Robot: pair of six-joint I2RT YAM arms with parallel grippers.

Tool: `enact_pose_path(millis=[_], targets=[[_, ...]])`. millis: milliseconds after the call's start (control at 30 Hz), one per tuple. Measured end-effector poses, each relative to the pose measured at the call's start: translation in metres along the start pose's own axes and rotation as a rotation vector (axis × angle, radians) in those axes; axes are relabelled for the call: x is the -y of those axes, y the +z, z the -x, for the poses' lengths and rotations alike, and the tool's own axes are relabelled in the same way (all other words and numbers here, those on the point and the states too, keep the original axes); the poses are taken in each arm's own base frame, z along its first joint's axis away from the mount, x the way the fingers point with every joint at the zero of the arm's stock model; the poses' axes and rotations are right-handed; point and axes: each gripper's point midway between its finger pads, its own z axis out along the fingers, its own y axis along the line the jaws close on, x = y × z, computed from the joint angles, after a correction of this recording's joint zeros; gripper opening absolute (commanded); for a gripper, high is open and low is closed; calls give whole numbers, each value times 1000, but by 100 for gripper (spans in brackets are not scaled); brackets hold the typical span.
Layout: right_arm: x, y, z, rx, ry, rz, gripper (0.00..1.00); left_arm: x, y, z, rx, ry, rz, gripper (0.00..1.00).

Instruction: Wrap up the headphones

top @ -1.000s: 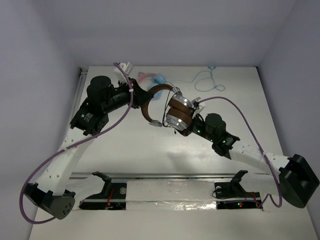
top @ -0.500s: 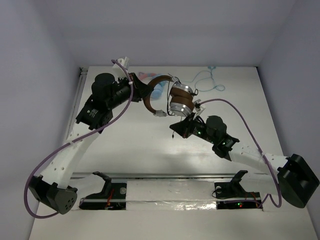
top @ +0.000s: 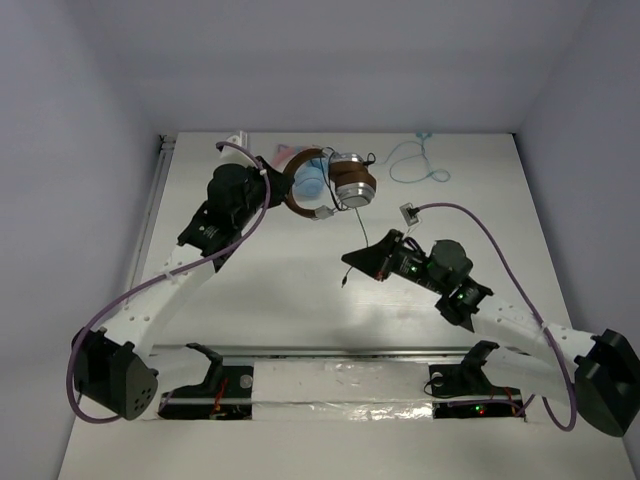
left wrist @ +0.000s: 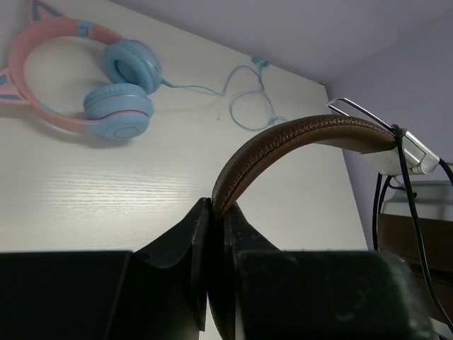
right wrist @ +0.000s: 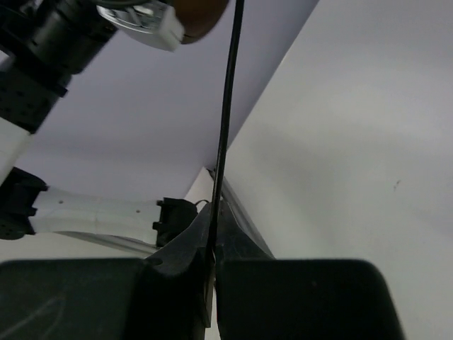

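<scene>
Both grippers are closed: left gripper pinches the brown headphones by the headband, upper centre; right gripper pinches their thin black cable.

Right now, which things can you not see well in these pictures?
1. Top view: the light blue and pink headphones are mostly covered by the brown-banded headphones with silver earcups.
2. Left wrist view: those earcups are dark and cut by the right edge. Only the headband, pinched in the left end effector, shows clearly.
3. Right wrist view: the thin black cable runs down into the right end effector, which hides its lower end.
</scene>
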Motion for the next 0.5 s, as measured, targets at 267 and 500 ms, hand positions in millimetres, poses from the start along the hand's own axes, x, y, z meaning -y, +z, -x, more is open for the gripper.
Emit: enact_pose_path(millis=[267,500], targets=[[-3,9,-6,-39,89,-9,0,-32,19,-18,36,-18,125,0],[-13,23,-21,-118,109,-14,0,-50,28,-36,37,18,219,0]])
